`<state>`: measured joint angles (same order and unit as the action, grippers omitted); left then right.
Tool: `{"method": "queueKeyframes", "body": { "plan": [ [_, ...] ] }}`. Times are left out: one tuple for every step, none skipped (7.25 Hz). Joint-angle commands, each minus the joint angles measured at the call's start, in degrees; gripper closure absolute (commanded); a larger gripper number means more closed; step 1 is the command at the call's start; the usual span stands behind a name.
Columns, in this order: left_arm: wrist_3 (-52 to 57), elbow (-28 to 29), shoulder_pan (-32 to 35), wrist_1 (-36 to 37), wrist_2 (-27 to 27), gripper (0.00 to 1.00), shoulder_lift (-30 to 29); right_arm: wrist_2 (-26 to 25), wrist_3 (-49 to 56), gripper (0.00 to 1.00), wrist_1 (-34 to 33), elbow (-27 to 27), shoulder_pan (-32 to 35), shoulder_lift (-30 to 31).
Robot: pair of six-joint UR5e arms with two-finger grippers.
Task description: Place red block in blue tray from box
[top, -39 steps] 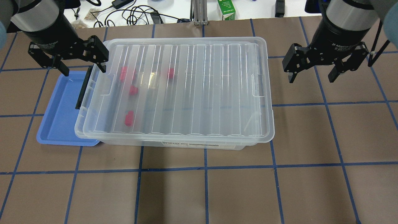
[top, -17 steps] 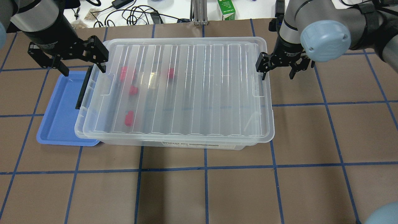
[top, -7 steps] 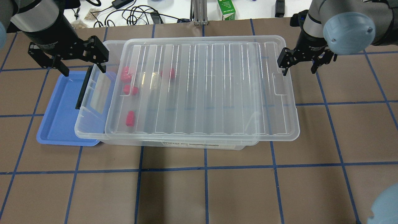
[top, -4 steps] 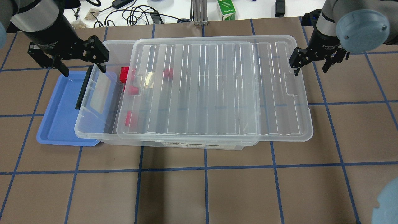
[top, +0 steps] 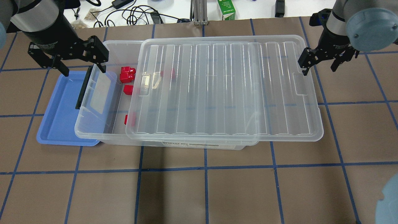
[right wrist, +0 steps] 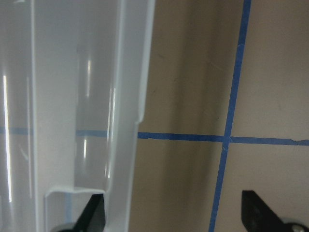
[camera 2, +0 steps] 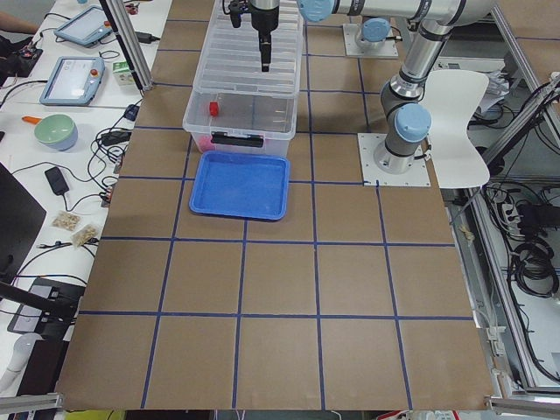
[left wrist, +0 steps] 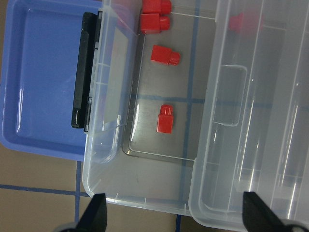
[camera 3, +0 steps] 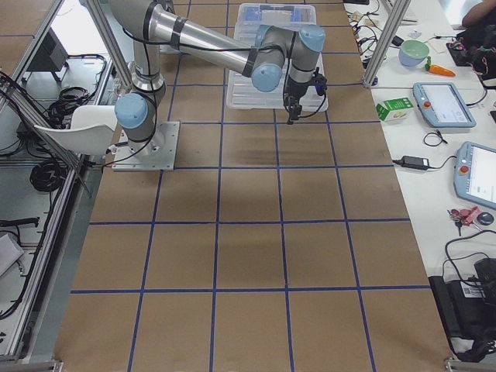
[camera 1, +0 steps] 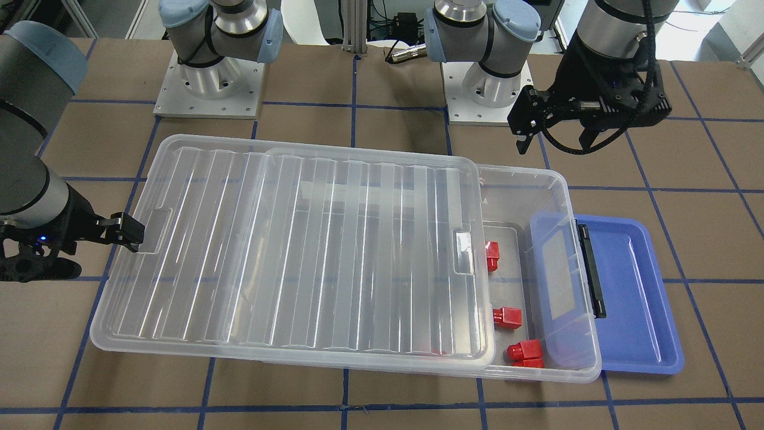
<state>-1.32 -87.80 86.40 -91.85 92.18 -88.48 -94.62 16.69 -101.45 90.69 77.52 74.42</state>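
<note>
We see the clear box (top: 105,137) lying lengthwise on the brown table (top: 205,193), which is marked with a grid of blue tape. Its ribbed lid (top: 224,90) rests flat on top but is offset to the right. It overhangs the box's right end and leaves a strip at the left end uncovered.

The red blocks (top: 128,90) are all inside the box. In the left wrist view four lie in the uncovered strip on the box floor. Two are touching each other at the far side, one is a little nearer, and one lies apart, nearer still. A fifth shows dimly through the lid, to the right of the far pair.

The blue tray (top: 59,118) lies on the table against the box's left end. From overhead, the box's rim and its black clip handle (top: 83,90) overlap the tray's right edge.

The left gripper (top: 84,72) hovers above the far left corner of the box, over the clip handle. Its jaws are spread wide and grasp nothing.

The right gripper (top: 319,71) is at the lid's far right corner, also released, with its jaws well apart. One finger (top: 304,70) is right at the lid's end rim and the other is out over the table — we cannot tell whether the first finger actually touches the rim.

Beyond the table's far edge, a green carton (top: 226,10) stands among cables.
</note>
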Motion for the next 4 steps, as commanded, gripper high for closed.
{"method": "queueKeyframes", "body": {
  "plan": [
    [0.0,0.0,0.0,0.0,0.0,0.0,0.1,0.0,4.0,0.0,-0.2,0.0,-2.5,-0.1],
    [0.0,0.0,0.0,0.0,0.0,0.0,0.0,-0.1,5.1,0.0,-0.2,0.0,-2.9,-0.1],
    [0.0,0.0,0.0,0.0,0.0,0.0,0.0,0.0,5.2,0.0,-0.3,0.0,-3.2,-0.1],
    [0.0,0.0,0.0,0.0,0.0,0.0,0.1,0.0,5.2,0.0,-0.4,0.0,-3.3,-0.1]
  ]
}}
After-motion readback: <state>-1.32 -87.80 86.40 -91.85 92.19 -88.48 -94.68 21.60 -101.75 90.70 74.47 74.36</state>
